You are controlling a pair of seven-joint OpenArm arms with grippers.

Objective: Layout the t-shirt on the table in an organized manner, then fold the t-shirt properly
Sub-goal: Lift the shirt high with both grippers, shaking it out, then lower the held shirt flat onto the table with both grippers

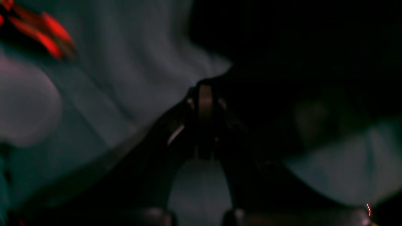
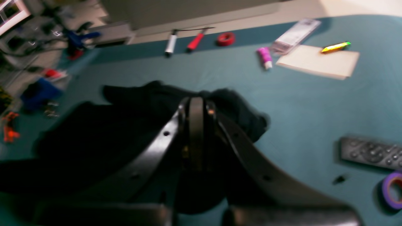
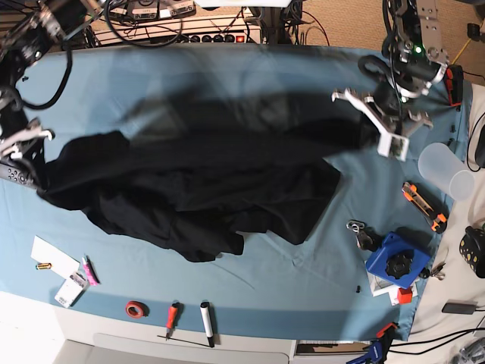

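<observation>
The black t-shirt [image 3: 204,189] is stretched across the middle of the base view, its lower folds lying on the light blue worktop [image 3: 303,296] while its upper edge is blurred and lifted between the two arms. At the left edge of that view the right gripper [image 3: 26,155] has its jaws clamped on the t-shirt's left end; the right wrist view shows the fabric bunched around the closed jaws. At the upper right the left gripper [image 3: 379,125] has its jaws together on the cloth's other end, and the dark, blurred left wrist view shows black fabric over the closed fingers. Along the lower left of the base view lie a white notepad [image 3: 53,254], a pink marker [image 3: 89,271], a red tape roll [image 3: 136,309], a red-handled screwdriver [image 3: 173,315] and a black-and-white marker [image 3: 205,318]. On the right side sit a clear plastic cup [image 3: 447,168], an orange utility knife [image 3: 423,205] and a blue device with a black knob [image 3: 394,262]. In the lower right of the right wrist view a remote control [image 2: 370,153] and a purple tape roll [image 2: 392,190] lie on the worktop.
</observation>
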